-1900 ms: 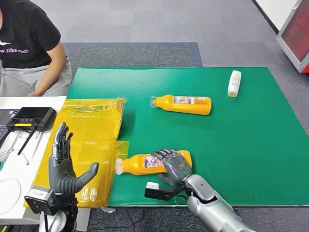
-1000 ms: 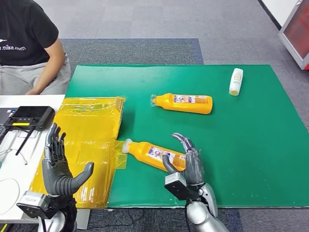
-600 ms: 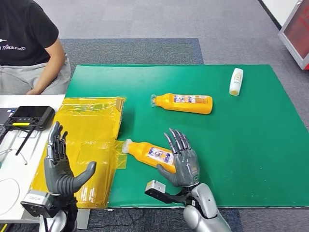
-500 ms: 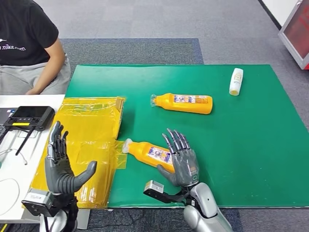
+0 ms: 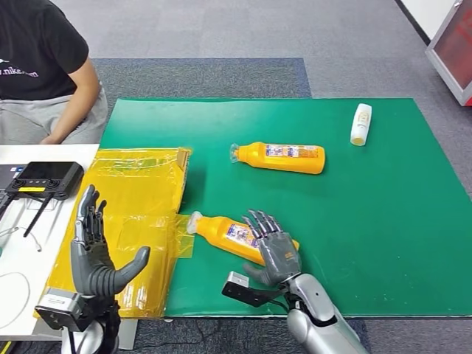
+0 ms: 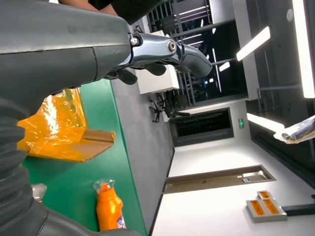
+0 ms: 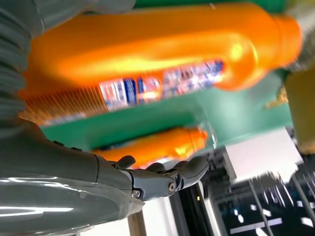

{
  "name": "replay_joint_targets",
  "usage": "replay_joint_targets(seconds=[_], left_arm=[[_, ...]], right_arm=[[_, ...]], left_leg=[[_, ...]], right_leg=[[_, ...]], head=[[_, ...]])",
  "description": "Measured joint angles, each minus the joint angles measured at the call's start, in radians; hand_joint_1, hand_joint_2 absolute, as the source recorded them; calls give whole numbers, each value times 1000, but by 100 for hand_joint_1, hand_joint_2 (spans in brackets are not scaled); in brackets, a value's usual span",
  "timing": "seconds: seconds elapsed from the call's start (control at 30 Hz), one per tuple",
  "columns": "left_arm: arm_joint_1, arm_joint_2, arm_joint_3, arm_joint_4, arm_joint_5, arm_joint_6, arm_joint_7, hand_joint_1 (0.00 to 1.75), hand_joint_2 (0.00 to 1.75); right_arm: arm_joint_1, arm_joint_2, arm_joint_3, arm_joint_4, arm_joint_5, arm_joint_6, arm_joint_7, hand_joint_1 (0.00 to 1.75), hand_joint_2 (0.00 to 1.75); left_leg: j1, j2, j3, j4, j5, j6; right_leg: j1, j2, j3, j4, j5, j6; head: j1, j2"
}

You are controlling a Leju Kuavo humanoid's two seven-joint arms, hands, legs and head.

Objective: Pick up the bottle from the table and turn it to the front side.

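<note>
Green tabletop [image 5: 361, 243] with orange bottles lying on it, and two robot hands low in the head view.

The right hand [image 5: 273, 249] lay with fingers spread over the base end of the near orange bottle [image 5: 228, 234]; it was not gripping the bottle. That bottle lay on its side, its cap end touching a cardboard box covered in yellow tape. The right wrist view showed its blue label [image 7: 163, 83] close up. The left hand [image 5: 97, 258] was raised, open and held nothing. A second orange bottle [image 5: 278, 158] and a small white bottle [image 5: 359, 125] lay farther back. A seated person [image 5: 44, 74] was at the corner.
</note>
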Motion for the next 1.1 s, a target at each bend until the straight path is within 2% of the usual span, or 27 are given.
replay_joint_targets(seconds=[0.2,0.53,0.77,0.93,1.1], left_arm=[[5,0,10,0,-1,2,-1,0,175],[18,1,22,0,-1,20,-2,0,175],[42,1,32,-12,-2,40,-5,0,175],[59,0,43,-25,-8,45,-6,0,175],[63,-3,47,-28,-12,45,-6,0,175]], right_arm=[[-19,-14,9,43,-16,49,10,0,175],[-36,-35,15,76,-34,27,17,0,175],[-1,-56,-23,56,26,-15,72,0,175],[36,-62,-59,15,77,-10,114,0,175],[57,-62,-81,-5,97,8,122,0,175]], left_leg=[[0,0,0,0,0,0],[0,0,0,0,0,0],[0,0,0,1,0,1],[0,0,0,0,0,1],[0,0,0,0,0,1]], right_leg=[[0,0,0,0,0,0],[0,0,0,0,0,0],[0,0,0,0,0,1],[0,0,0,0,0,1],[0,0,0,0,0,1]], head=[[0,0],[0,0],[0,0],[0,0],[0,0]])
